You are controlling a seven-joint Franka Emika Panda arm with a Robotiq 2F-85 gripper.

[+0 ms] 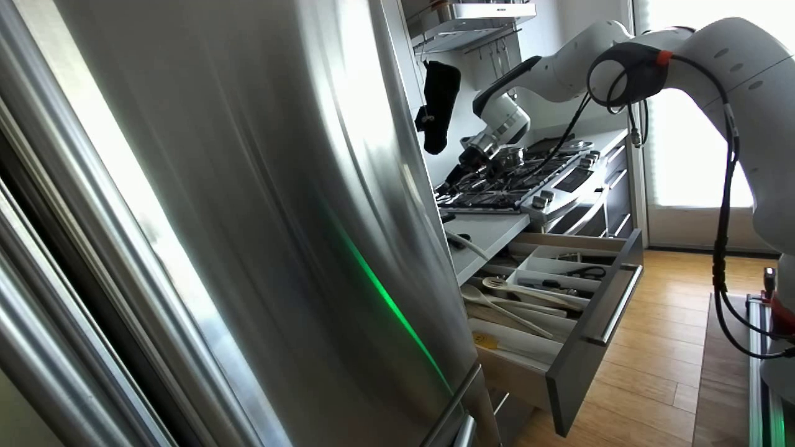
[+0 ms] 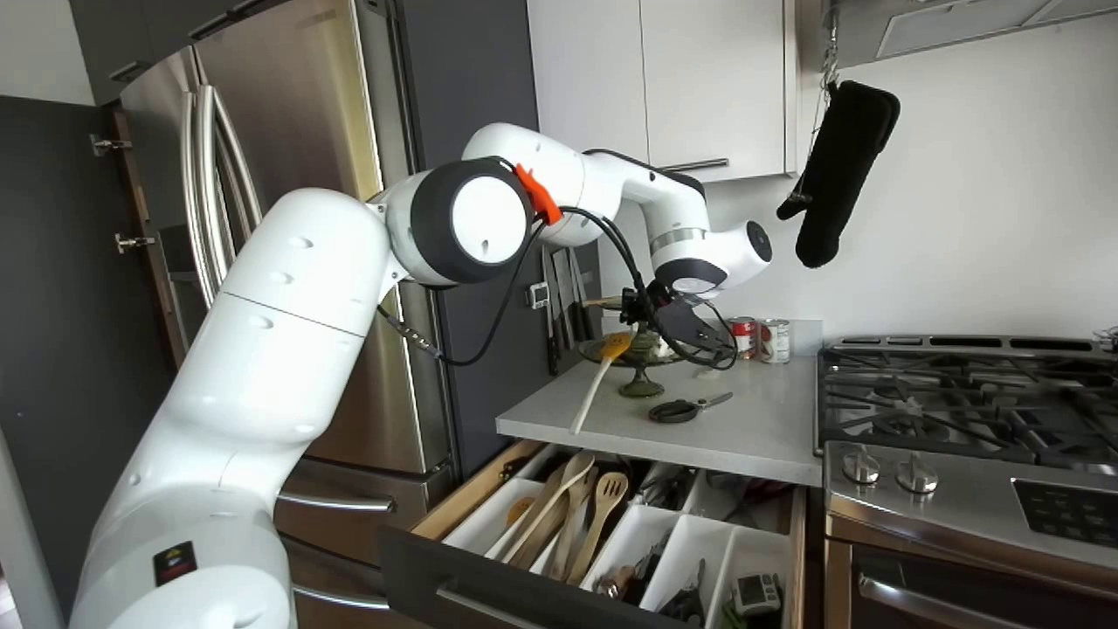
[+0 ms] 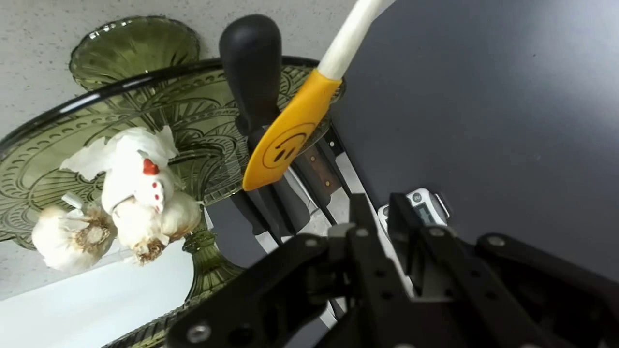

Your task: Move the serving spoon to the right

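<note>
Wooden spoons lie in the open drawer in both exterior views: a slotted one (image 2: 611,494) and a plain one (image 2: 578,467). Which of the utensils is the serving spoon I cannot tell. A utensil with a yellow smiley-face head (image 3: 285,140) and white handle leans over the rim of the green glass cake stand (image 2: 642,384), its handle jutting outward. My gripper (image 3: 378,205) is shut to a narrow gap. It hangs beside the stand, apart from the yellow head, with the dark panel behind it. The wooden spoons are out of the wrist view.
Garlic (image 3: 138,208) and a black-handled tool (image 3: 256,67) sit on the stand. Knives (image 3: 314,174) and a white timer (image 3: 423,205) hang on the dark panel. Scissors (image 2: 677,411) and cans (image 2: 774,341) are on the counter. The drawer (image 1: 574,379) sticks out; the stove (image 2: 908,415) stands alongside.
</note>
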